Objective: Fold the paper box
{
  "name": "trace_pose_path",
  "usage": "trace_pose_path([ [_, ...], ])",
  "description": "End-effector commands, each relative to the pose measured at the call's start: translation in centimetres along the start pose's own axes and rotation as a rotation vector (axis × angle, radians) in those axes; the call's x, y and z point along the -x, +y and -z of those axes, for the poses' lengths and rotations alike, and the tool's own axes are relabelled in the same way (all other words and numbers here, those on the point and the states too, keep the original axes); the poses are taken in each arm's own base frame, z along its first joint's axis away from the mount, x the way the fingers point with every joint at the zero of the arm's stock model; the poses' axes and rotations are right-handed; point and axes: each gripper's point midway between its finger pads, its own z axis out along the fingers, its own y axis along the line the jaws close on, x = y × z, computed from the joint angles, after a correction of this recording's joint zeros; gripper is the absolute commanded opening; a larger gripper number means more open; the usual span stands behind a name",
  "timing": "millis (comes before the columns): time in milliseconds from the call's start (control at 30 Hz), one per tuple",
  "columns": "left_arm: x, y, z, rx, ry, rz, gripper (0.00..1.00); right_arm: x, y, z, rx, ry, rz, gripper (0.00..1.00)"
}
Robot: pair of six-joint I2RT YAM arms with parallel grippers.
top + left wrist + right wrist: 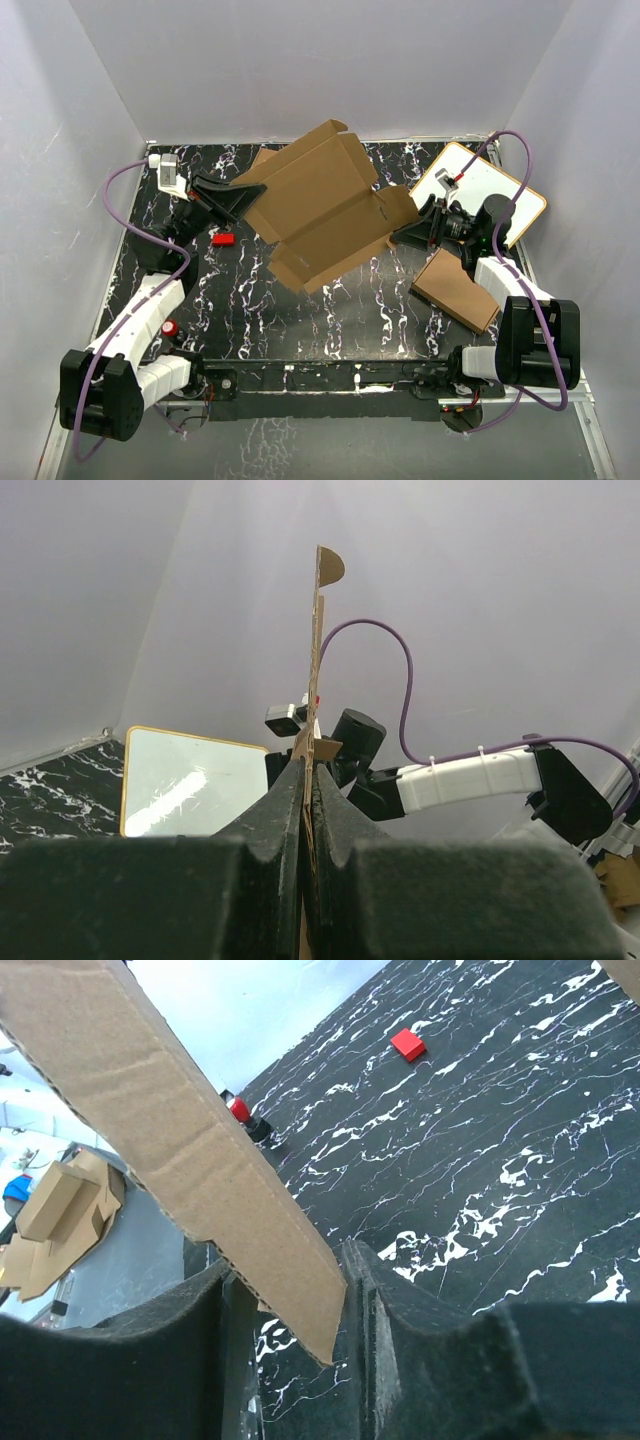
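Observation:
The paper box [325,205] is an opened brown corrugated sheet with flaps, held tilted in the air over the middle of the table. My left gripper [240,195] is shut on its left edge; in the left wrist view the sheet [318,610] stands edge-on, pinched between the closed jaws of that gripper [308,770]. My right gripper [408,232] is at the box's right flap. In the right wrist view that flap [180,1130] lies across the gap of the gripper [288,1265], whose jaws stand apart.
A whiteboard with an orange rim [490,190] lies at the back right. A flat brown carton [455,290] lies under my right arm. A small red block [222,239] and a red round object [170,327] sit at the left. White walls surround the table.

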Motion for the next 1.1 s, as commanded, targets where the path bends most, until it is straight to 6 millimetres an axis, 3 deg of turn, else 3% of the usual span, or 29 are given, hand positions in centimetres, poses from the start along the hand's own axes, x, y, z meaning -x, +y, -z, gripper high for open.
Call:
trace_pose_path([
  [0,1.9,-1.8,-0.5,-0.058,-0.053,-0.054,0.0,0.7,-0.2,-0.1,-0.004,-0.004,0.063,0.44],
  [533,2.7,-1.9,-0.9,-0.066,-0.085,-0.054,0.0,1.7,0.9,-0.1,0.03,-0.003,0.024,0.49],
  [1067,4.9,-1.7,-1.4,-0.036,-0.155,-0.079,0.0,3.3,2.9,-0.6,0.059,0.007,-0.03,0.35],
])
